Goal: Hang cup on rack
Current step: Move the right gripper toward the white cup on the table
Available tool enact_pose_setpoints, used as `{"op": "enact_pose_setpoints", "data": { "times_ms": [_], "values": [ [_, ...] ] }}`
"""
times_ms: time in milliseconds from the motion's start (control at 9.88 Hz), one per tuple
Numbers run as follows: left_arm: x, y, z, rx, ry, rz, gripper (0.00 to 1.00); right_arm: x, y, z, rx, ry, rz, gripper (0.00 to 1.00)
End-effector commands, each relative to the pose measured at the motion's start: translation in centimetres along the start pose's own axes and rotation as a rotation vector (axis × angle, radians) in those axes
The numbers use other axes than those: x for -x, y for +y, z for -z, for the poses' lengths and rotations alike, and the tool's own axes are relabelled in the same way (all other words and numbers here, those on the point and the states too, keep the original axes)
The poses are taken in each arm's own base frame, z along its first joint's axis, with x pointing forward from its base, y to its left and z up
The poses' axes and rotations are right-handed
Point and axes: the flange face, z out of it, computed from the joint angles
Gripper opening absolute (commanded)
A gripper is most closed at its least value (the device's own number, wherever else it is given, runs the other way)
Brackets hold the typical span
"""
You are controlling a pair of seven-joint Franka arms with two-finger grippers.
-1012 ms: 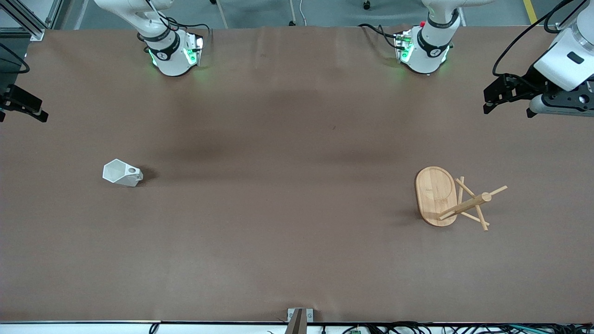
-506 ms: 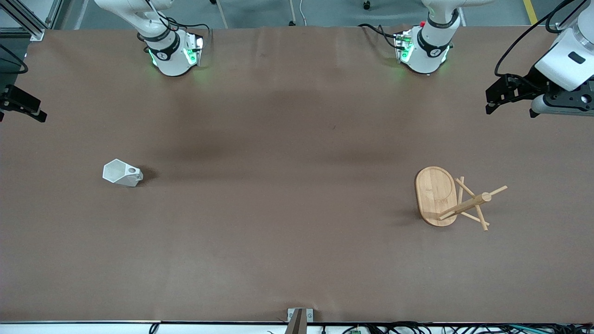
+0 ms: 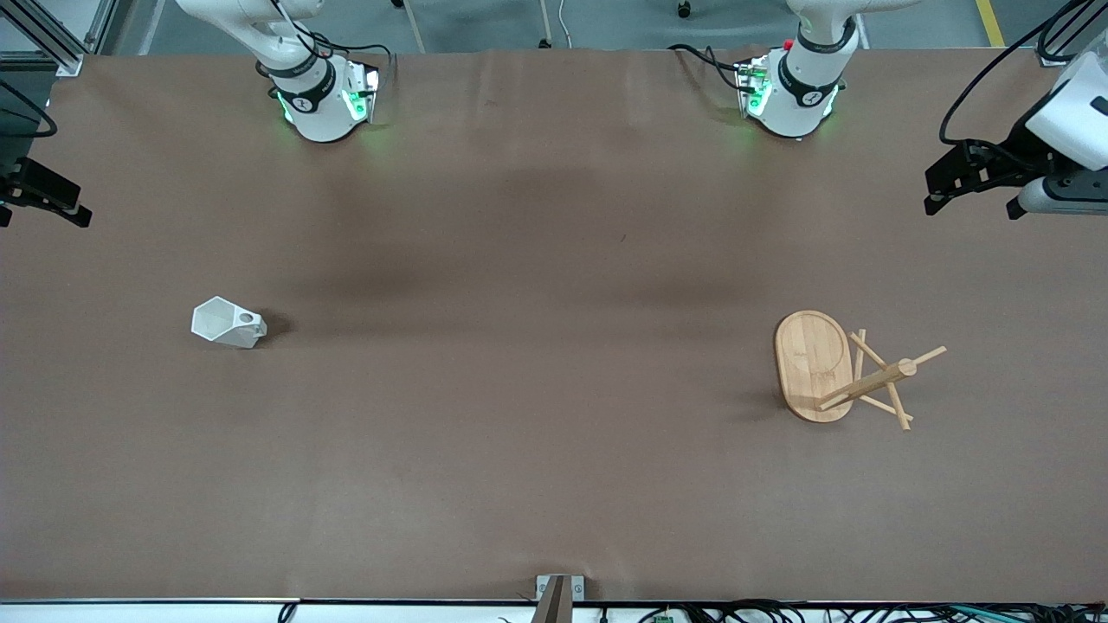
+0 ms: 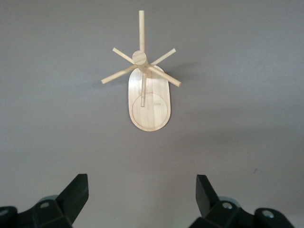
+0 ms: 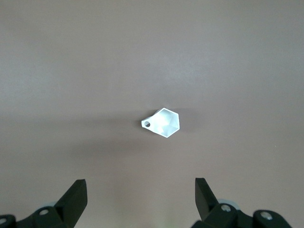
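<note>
The white faceted cup (image 3: 227,323) sits on the brown table toward the right arm's end, with its pierced handle pointing toward the table's middle. It also shows in the right wrist view (image 5: 164,122). The bamboo rack (image 3: 831,368) stands on its oval base toward the left arm's end and also shows in the left wrist view (image 4: 145,85). My left gripper (image 3: 969,208) hangs open and empty in the air above the table's edge, well off from the rack; its own view shows it too (image 4: 142,192). My right gripper (image 3: 39,216) is open and empty, high by the other end (image 5: 140,192).
The two arm bases (image 3: 325,104) (image 3: 792,95) stand along the table's edge farthest from the front camera. A small metal bracket (image 3: 558,588) sits at the edge nearest that camera. Brown cloth covers the table (image 3: 537,389).
My left gripper has drifted farther toward the left arm's end of the table. The right gripper, the cup and the rack have hardly moved.
</note>
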Motion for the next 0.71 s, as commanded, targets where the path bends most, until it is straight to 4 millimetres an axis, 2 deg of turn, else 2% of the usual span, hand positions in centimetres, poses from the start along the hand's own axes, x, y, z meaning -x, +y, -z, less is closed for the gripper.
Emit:
{"op": "enact_pose_setpoints", "data": {
  "times_ms": [0,101,202,304,405,607],
  "values": [
    [-0.5,-0.1,-1.2,-0.006,-0.034,-0.009,1.00,-0.3,0.9,-1.0,0.010,-0.008,0.002,0.99],
    [-0.5,0.1,-1.1,-0.009,-0.031,-0.013,1.00,-0.8,1.3,-3.4,0.010,-0.010,-0.002,0.97],
    [-0.5,0.0,-1.1,-0.005,-0.033,-0.013,1.00,-1.2,2.7,-5.3,0.012,0.003,-0.001,0.97],
    [-0.5,-0.1,-1.2,-0.009,-0.036,-0.010,1.00,-1.5,3.3,-8.1,0.011,-0.001,0.039,0.96],
    [-0.5,0.0,-1.2,-0.010,-0.036,-0.010,1.00,-1.4,4.6,-11.6,0.010,0.002,0.050,0.96],
    [-0.7,-0.2,-1.4,-0.011,-0.037,-0.013,1.00,-1.2,5.4,-18.3,0.019,0.046,0.101,0.96]
  ]
}}
